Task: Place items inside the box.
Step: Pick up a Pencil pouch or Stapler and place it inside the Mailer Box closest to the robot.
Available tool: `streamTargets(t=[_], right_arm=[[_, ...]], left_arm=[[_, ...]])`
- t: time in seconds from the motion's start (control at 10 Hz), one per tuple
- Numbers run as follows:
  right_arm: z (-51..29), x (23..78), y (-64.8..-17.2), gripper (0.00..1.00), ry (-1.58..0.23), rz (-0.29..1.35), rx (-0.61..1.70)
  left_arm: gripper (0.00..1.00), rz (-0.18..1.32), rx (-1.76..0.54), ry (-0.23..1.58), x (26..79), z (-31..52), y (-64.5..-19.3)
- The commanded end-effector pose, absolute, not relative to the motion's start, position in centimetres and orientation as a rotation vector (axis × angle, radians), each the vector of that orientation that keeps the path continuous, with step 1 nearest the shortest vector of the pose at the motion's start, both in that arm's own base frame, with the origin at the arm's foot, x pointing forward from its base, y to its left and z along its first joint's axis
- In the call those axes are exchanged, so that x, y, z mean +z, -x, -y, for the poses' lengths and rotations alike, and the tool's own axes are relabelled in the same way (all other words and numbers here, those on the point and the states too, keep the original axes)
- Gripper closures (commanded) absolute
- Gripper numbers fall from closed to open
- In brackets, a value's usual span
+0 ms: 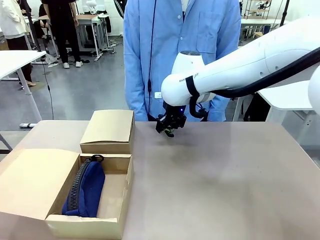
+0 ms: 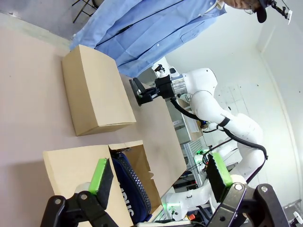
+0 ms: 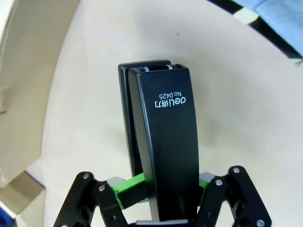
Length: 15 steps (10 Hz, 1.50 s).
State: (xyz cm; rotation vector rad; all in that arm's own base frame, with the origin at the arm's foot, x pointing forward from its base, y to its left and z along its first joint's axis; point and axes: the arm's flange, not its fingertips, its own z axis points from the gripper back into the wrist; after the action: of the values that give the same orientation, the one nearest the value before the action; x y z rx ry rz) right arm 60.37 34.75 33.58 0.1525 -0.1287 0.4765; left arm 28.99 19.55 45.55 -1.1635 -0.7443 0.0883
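Observation:
My right gripper [image 1: 169, 129] is at the far side of the table, in front of the person, and is shut on a black stapler [image 3: 163, 142]. The stapler's sides are clamped between the green pads [image 3: 130, 187], and it sticks out ahead of the gripper [image 3: 161, 185], low over the tabletop. The left wrist view shows the same stapler [image 2: 140, 92] in that gripper. The open cardboard box [image 1: 60, 224] stands at the near left with a navy zip pouch [image 1: 85, 190] lying inside. My left gripper [image 2: 160, 175] is open off to the side, pointing towards the boxes, holding nothing.
A closed cardboard box [image 1: 107, 131] stands just behind the open one. A person in a blue coat [image 1: 180, 50] stands at the far edge. The brown tabletop [image 1: 225, 180] stretches bare to the right of the boxes.

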Motion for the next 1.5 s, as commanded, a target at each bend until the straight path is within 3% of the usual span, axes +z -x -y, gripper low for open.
streamTargets(t=[0.0,0.2,0.3,0.5,1.1,1.4], right_arm=[[-33.7,35.3,-56.2,1.00,-0.182,0.099,0.460],[-34.6,38.2,-48.0,1.00,-0.268,0.051,0.474],[-34.8,39.0,-44.3,1.00,-0.229,0.093,0.458],[-34.6,38.8,-40.5,1.00,-0.177,0.068,0.449],[-35.8,38.9,-41.7,1.00,-0.189,0.053,0.484],[-40.7,40.9,-38.0,1.00,-0.121,0.084,0.348]], left_arm=[[0.00,0.775,0.076,1.176,45.6,-19.5,-29.0],[0.00,0.775,0.076,1.176,45.6,-19.5,-29.0],[0.00,0.775,0.076,1.176,45.6,-19.5,-29.0],[0.00,0.775,0.076,1.176,45.6,-19.5,-29.0],[0.00,0.775,0.076,1.176,45.6,-19.5,-29.0],[0.00,0.775,0.076,1.176,45.6,-19.5,-29.0]])
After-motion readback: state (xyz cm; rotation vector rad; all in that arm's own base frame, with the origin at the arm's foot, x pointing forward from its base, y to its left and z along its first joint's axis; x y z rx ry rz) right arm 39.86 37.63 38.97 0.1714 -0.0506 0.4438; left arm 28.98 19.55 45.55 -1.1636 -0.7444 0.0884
